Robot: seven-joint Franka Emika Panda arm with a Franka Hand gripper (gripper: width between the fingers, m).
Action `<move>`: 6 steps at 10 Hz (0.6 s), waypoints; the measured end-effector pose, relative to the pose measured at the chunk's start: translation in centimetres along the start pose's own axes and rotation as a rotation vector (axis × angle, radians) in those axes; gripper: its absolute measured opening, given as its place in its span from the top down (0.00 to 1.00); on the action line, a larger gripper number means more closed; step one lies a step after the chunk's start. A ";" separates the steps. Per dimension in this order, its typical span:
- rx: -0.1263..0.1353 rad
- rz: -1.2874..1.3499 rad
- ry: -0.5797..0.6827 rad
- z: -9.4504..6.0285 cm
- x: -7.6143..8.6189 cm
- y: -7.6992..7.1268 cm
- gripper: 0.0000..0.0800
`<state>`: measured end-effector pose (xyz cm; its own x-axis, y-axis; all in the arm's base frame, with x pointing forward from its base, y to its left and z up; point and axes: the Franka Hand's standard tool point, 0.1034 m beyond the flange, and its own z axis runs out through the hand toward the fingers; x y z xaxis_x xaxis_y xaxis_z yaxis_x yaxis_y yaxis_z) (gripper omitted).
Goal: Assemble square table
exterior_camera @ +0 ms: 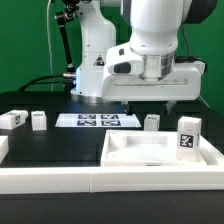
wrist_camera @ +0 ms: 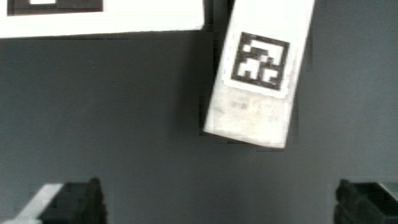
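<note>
Showed the claw (exterior_camera: 150, 104) wide open and gripping nothing, hung from the white arm (exterior_camera: 150, 40) above the black tabletop (exterior_camera: 60, 145). Showed, from the wrist view, both dark fingertips (wrist_camera: 68, 203) far apart, with only bare dark surface between them.

Placed the nearest leg (exterior_camera: 152, 121) flat on the tabletop close under the claw, touching neither finger. Gave that nearest leg (wrist_camera: 258, 80) a short white body lying at a slight slant, with a black-and-white square tag facing up. Set it just beside the corner of the marker board (exterior_camera: 97, 120); could not tell touching from a narrow gap.

Moving outward, found the white square tray (exterior_camera: 112, 148), the table's own top panel, resting on the tabletop toward the exterior view's right, open side up, with a low rim all around. Found the upright leg (exterior_camera: 188, 136) standing on end at the tray's right side in that view, tag facing the camera; could not tell inside the tray from against its rim. Showed the rest of the tray floor as plain white.

Farther off, at the exterior view's left, found a third leg (exterior_camera: 37, 120) and a fourth leg (exterior_camera: 12, 119) lying close together on the tabletop, well apart from the tray. Edged the front of the tabletop with a long white rail (exterior_camera: 50, 185).
</note>
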<state>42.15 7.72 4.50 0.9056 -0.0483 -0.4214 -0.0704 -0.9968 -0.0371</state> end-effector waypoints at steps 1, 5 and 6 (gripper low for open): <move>0.000 0.006 0.004 0.0 0.1 -0.1 0.19; -0.007 0.039 -0.231 0.6 -0.6 -0.5 0.19; -0.009 0.041 -0.299 0.7 -1.1 -0.5 0.19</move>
<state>40.88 8.31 4.35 0.7383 -0.0694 -0.6709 -0.0996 -0.9950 -0.0068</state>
